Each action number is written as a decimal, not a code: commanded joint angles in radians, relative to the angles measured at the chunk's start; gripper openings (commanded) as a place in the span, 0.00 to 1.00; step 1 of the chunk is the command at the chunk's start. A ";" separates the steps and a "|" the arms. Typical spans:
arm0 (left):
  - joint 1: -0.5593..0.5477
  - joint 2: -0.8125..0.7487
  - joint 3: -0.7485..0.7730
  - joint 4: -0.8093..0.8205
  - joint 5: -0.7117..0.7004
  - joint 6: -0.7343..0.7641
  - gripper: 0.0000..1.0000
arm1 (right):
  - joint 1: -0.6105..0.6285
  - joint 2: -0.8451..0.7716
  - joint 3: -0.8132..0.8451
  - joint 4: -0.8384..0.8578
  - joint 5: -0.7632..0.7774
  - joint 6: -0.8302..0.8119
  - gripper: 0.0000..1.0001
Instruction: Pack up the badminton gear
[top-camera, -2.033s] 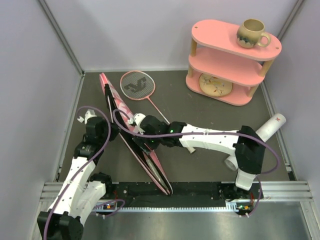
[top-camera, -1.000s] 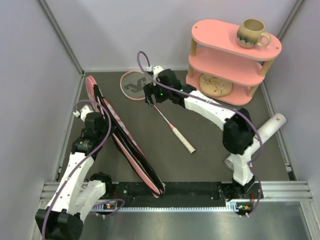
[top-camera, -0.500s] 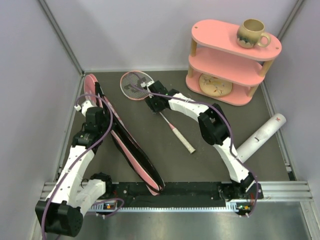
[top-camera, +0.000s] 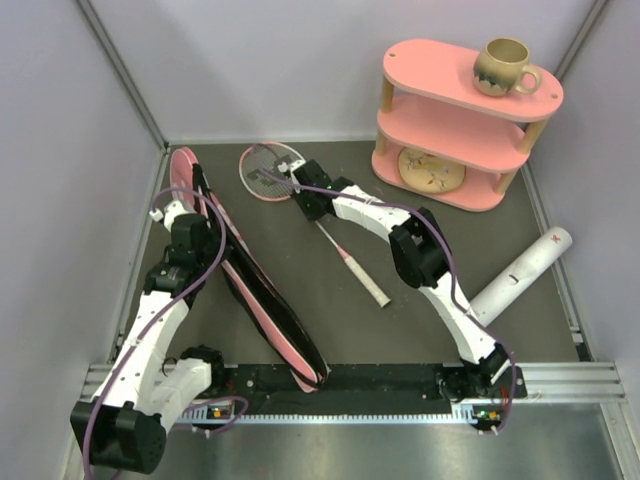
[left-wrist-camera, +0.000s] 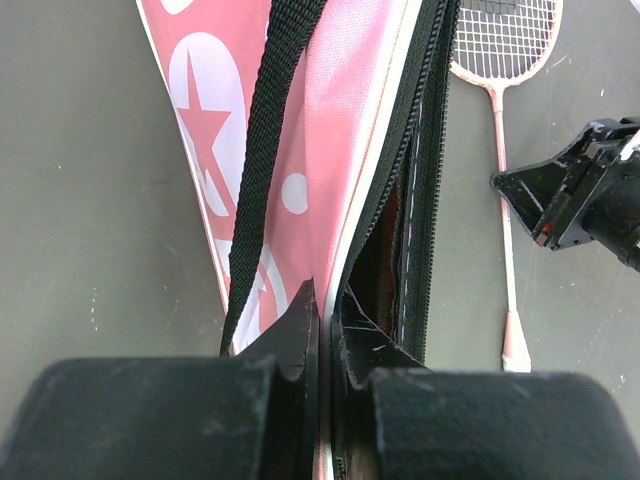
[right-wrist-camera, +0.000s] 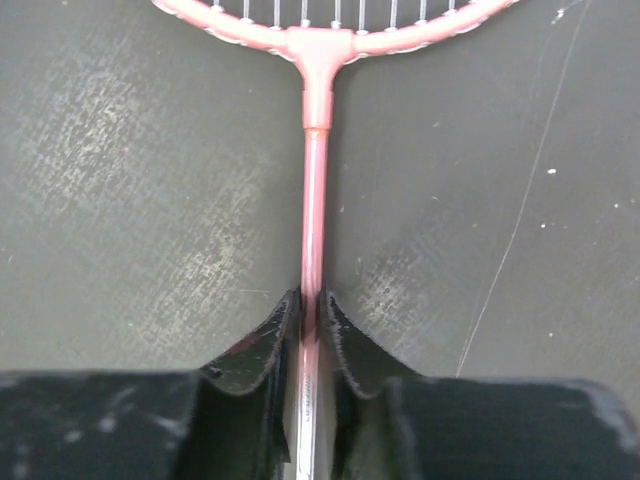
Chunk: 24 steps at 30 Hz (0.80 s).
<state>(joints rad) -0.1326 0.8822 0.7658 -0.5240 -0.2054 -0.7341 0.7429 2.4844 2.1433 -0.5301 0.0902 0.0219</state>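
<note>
A pink racket bag (top-camera: 262, 305) with a black strap (left-wrist-camera: 265, 160) stands on edge along the left of the mat, its zipper gaping. My left gripper (top-camera: 186, 218) (left-wrist-camera: 328, 310) is shut on the bag's upper edge. A pink-framed racket (top-camera: 268, 170) lies flat at the back, its white handle (top-camera: 372, 287) pointing toward the middle. My right gripper (top-camera: 306, 200) (right-wrist-camera: 312, 310) is shut on the racket's thin shaft (right-wrist-camera: 315, 180) just below the head. A long white tube (top-camera: 520, 275) lies at the right.
A pink three-tier shelf (top-camera: 455, 125) stands at the back right, with a beige mug (top-camera: 505, 65) on top. Grey walls close in the left, back and right. The arms' base rail (top-camera: 350, 385) runs along the near edge.
My right arm left the bag, swung to the back and closed its jaws on the racket's shaft. My left gripper kept hold of the bag and drew its top toward the back left.
</note>
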 joint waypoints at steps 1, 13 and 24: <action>-0.001 -0.009 0.046 0.091 0.012 -0.022 0.00 | -0.007 0.018 0.043 -0.044 0.033 -0.008 0.00; 0.008 0.063 0.063 0.148 0.101 -0.119 0.00 | -0.138 -0.497 -0.287 -0.048 -0.597 0.321 0.00; 0.057 0.075 0.032 0.367 0.201 -0.125 0.00 | -0.142 -0.900 -0.822 0.511 -1.108 0.801 0.00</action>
<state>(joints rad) -0.0902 0.9649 0.7750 -0.3771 -0.0692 -0.8368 0.5858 1.6600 1.4448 -0.3019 -0.7589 0.5739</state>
